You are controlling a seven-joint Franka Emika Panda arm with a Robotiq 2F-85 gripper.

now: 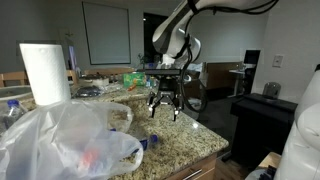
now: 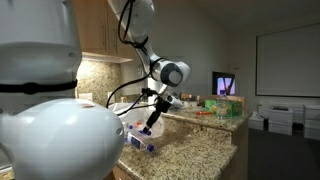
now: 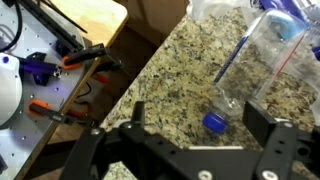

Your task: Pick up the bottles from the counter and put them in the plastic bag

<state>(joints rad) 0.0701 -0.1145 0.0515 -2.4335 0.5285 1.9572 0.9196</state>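
In the wrist view a clear bottle (image 3: 243, 70) lies on the speckled granite counter (image 3: 165, 70), its blue cap (image 3: 214, 122) pointing at me. My gripper (image 3: 202, 128) hangs open above it, with the cap between the two black fingers (image 3: 272, 135) and touching neither. A second blue-capped bottle (image 3: 288, 12) shows at the top right. In both exterior views the gripper (image 1: 164, 112) (image 2: 149, 129) hovers over the counter, beside the lying bottle (image 2: 139, 140). The crinkled plastic bag (image 1: 60, 140) fills the near left, something reddish inside it.
A tall white paper towel roll (image 1: 45, 72) stands behind the bag. Green and mixed items (image 1: 133, 77) sit at the counter's far end. Beside the counter edge (image 3: 120, 75) is my white mounting plate with orange-handled clamps (image 3: 82, 55). A large white blurred object (image 2: 50, 130) blocks much of an exterior view.
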